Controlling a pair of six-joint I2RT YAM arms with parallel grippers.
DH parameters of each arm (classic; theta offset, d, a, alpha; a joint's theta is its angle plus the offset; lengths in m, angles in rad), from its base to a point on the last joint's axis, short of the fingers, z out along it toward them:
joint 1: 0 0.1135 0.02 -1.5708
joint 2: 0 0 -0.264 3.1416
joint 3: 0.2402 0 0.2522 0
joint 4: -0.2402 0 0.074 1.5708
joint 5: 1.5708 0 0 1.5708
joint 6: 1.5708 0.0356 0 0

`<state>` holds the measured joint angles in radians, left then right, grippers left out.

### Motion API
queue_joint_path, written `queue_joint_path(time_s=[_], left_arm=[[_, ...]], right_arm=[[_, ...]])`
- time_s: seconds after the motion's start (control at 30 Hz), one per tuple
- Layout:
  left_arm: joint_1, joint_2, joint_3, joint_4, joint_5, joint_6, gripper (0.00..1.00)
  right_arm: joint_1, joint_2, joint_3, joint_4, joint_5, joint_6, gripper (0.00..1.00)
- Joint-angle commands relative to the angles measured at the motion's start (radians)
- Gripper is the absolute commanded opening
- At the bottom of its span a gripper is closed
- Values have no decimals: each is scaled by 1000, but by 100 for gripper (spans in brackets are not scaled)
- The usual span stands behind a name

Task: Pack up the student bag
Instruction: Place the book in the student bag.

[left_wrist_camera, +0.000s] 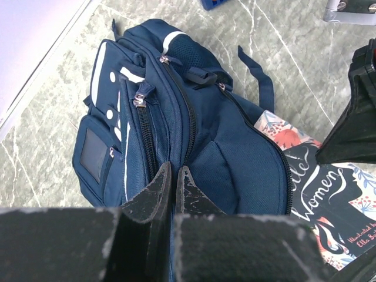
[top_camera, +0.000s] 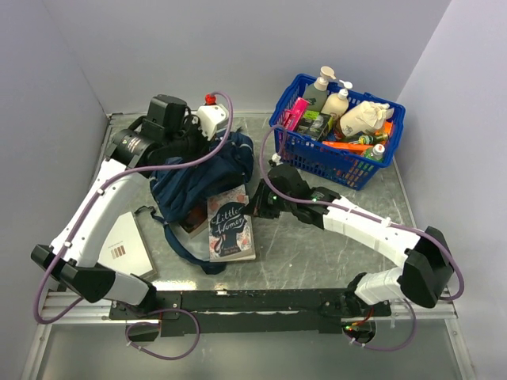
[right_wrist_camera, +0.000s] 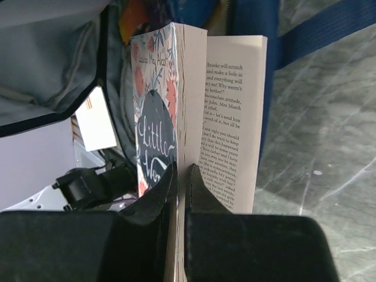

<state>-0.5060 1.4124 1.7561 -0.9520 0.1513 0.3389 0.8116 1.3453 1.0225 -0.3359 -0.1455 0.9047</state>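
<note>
Left hand (left_wrist_camera: 174, 187): you have both fingers pressed almost together on a fold of navy fabric at the edge of the student bag (left_wrist_camera: 205, 135). Only a thin sliver shows between them.

Right hand (right_wrist_camera: 179, 183): fingers pinched on the edge of the paperback (right_wrist_camera: 154, 117), front cover on one side and a printed page on the other. The book fans partly open in your right wrist view.

Student bag: lies on the bench (top_camera: 333, 253), left of centre, beneath your left arm. Zipped front pockets and white trim show in the left wrist view. Its mouth faces the near edge, and grey lining shows inside it from the right wrist.

Paperback: cover up, title "Little Women" legible, far end at the bag's mouth, the rest held above the bench by your right hand. A bag strap loops just beside its near left corner.

Blue plastic basket (top_camera: 317, 154): holds bottles and packets, far right, well apart from the bag.

White pad (top_camera: 127, 245): on the bench left of the bag, beside your left arm
</note>
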Motion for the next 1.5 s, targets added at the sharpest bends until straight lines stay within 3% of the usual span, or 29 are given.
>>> queue_joint_path(time_s=[0.0, 0.3, 0.43, 0.67, 0.7, 0.77, 0.8, 0.9, 1.0, 1.13, 1.37, 1.43, 1.47], left_arm=[[-12, -79, 103, 210, 33, 31, 1], [-40, -58, 201, 139, 74, -32, 1], [-48, -62, 171, 150, 83, -57, 1], [-49, -86, 39, 232, 36, -89, 1], [-51, -87, 22, 242, 18, -87, 1], [-49, -96, -36, 280, 1, -81, 1], [-51, -98, -61, 297, -9, -80, 1], [-49, -104, -150, 361, -24, -80, 1], [-45, -64, -207, 401, -39, -86, 1], [-3, -1, -198, 430, -45, -127, 1], [104, 123, -165, 466, 33, -193, 2], [106, 167, -138, 438, 132, -222, 9], [106, 180, -124, 426, 166, -235, 21]], right_arm=[[11, 21, 40, 112, 29, 69, 0], [8, 222, 220, 129, 414, 186, 0], [-3, 307, 232, 219, 394, 290, 0], [23, 382, 263, 182, 367, 353, 0], [24, 379, 257, 181, 353, 343, 4], [26, 350, 219, 193, 317, 318, 20], [26, 336, 199, 202, 301, 295, 37], [26, 230, 79, 298, 302, 222, 64], [24, 65, -106, 479, 327, 145, 76], [26, -196, -341, 581, 336, 59, 82], [78, -437, -414, 450, 374, -98, 76], [122, -446, -400, 399, 402, -139, 76], [138, -442, -397, 352, 411, -150, 76]])
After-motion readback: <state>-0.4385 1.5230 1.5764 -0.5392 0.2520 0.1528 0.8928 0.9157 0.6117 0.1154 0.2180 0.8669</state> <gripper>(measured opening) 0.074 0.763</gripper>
